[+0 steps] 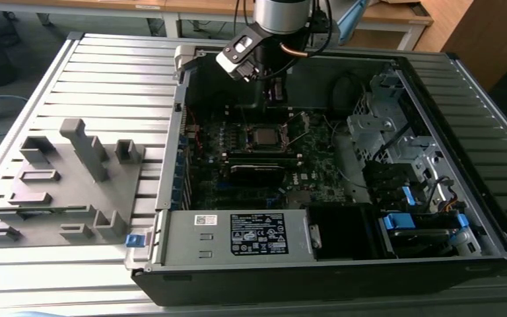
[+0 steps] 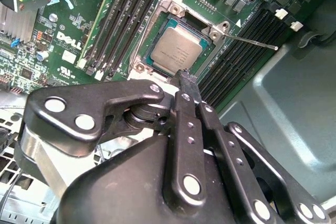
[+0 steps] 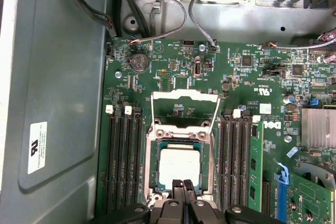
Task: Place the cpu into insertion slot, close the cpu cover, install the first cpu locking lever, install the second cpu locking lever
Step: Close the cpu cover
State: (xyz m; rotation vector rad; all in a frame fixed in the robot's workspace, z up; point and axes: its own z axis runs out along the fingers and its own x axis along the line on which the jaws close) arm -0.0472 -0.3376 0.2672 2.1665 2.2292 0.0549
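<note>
The gripper (image 2: 190, 80) has its two dark fingers pressed together with nothing pinched between them; both wrist views show the tips side by side. In the exterior view the gripper (image 1: 276, 96) hangs inside the open computer case (image 1: 465, 92), above the board and on the far side of the socket, not touching it. In the first wrist view the tips (image 3: 183, 184) line up over one edge of the cpu (image 3: 180, 165).

The cpu already lies flat in the insertion slot (image 3: 155, 156), silver top up, at the middle of the green motherboard (image 3: 173, 66). The cpu cover (image 3: 184, 95) stands flipped open to the right of the slot in the exterior view, its square cut-out showing board behind it. A thin locking lever (image 2: 252, 42) sticks out free beside the socket. Long black memory slots (image 3: 123, 166) flank the slot on both sides. On the exterior view's left, outside the case, a grey holder tray (image 1: 60, 191) rests on the slatted table (image 1: 103, 72)
</note>
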